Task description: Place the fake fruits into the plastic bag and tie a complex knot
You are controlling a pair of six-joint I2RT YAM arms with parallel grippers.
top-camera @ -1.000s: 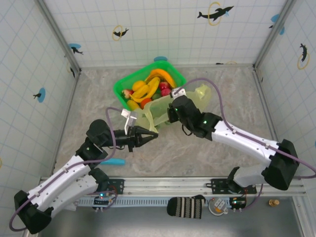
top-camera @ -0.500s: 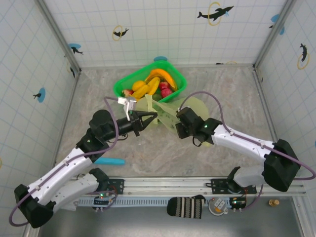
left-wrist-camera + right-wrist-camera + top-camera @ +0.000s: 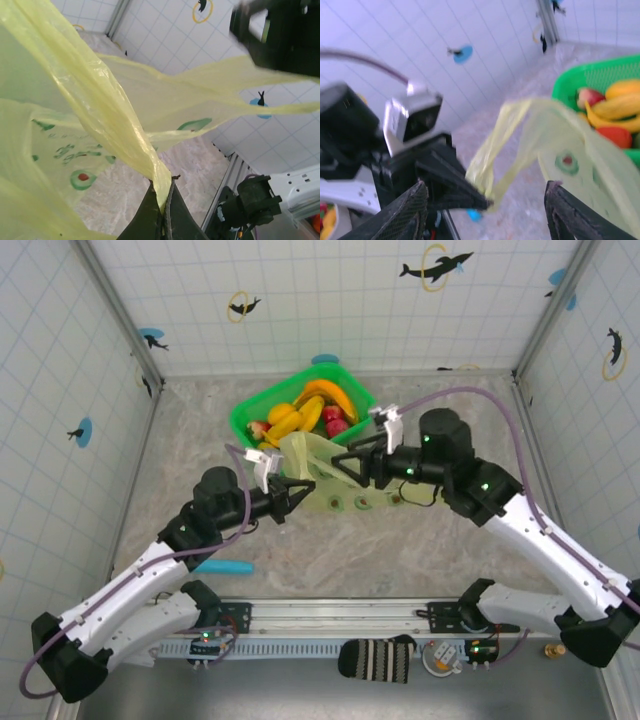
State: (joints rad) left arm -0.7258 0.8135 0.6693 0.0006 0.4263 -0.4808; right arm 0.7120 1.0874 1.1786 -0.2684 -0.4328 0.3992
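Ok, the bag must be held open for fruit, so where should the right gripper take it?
Probably the free handle strip, thin and stretched, coming from the right: the left gripper pinches the other handle, so the bag would pull open between both.

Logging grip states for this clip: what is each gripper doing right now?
Left gripper: shut on a handle strip of the plastic bag.
Right gripper: open, holding nothing.
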